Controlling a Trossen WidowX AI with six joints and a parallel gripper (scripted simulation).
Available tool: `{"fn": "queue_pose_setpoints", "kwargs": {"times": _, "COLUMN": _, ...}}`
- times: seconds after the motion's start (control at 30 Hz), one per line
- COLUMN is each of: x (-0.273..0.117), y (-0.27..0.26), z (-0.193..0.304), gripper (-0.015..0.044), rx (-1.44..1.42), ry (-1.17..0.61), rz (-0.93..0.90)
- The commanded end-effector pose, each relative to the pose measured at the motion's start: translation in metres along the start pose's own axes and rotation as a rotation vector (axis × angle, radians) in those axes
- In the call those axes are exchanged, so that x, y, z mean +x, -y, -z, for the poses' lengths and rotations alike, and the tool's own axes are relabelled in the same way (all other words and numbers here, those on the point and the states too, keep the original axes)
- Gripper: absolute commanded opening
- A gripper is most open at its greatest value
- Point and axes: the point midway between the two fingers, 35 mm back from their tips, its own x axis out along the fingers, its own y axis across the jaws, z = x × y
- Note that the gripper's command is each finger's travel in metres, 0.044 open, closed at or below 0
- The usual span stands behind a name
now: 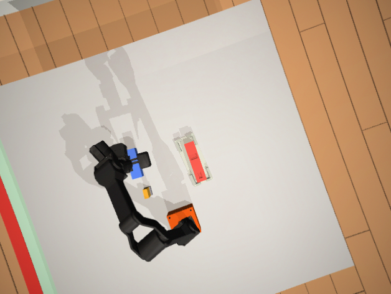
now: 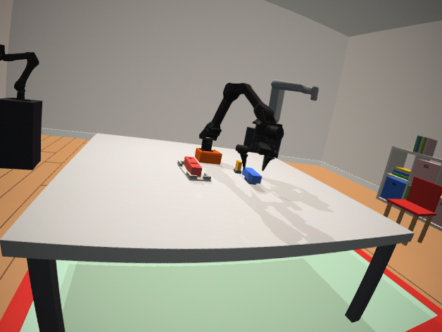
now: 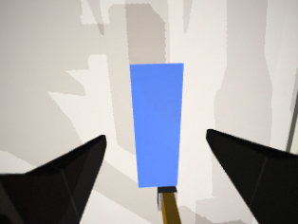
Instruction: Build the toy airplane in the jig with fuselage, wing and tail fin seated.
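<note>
The place looks like a playroom or classroom fitted out as a robotics lab. Its landmark is the big pale table (image 1: 240, 104) (image 2: 160, 214). Behind the table, a grey robot arm (image 2: 291, 85) stands near the wall; to its left in the exterior view, a black arm (image 2: 27, 69) tops a dark pedestal (image 2: 19, 133). To the table's right are a small red chair (image 2: 412, 207) and a shelf unit (image 2: 393, 151) with colourful books and bins. Wooden planks (image 1: 328, 94) (image 2: 60, 146) surround the table, and a green, red-edged mat (image 1: 18, 215) (image 2: 178, 296) lies beneath it.

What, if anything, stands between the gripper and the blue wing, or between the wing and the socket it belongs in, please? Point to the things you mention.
Nothing visible blocks either path: the open gripper (image 2: 254, 169) (image 3: 157, 136) is over the blue wing (image 1: 137, 171) (image 2: 251, 175) (image 3: 158, 124), and only tabletop separates that from the red fuselage (image 1: 194, 161) (image 2: 193, 166).
</note>
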Motion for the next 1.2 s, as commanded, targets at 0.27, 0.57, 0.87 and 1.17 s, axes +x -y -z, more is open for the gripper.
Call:
{"fn": "queue_pose_setpoints", "kwargs": {"times": 0.27, "x": 0.025, "y": 0.001, "z": 0.004, "gripper": 0.044, "rx": 0.007, "ry": -0.017, "rz": 0.005}}
{"fn": "queue_pose_setpoints", "kwargs": {"times": 0.57, "x": 0.037, "y": 0.002, "z": 0.005, "gripper": 0.044, "rx": 0.008, "ry": -0.018, "rz": 0.005}}
{"fn": "queue_pose_setpoints", "kwargs": {"times": 0.87, "x": 0.037, "y": 0.002, "z": 0.005, "gripper": 0.0256, "rx": 0.008, "ry": -0.018, "rz": 0.005}}
{"fn": "queue_pose_setpoints", "kwargs": {"times": 1.17, "x": 0.037, "y": 0.002, "z": 0.005, "gripper": 0.0138, "rx": 0.008, "ry": -0.018, "rz": 0.005}}
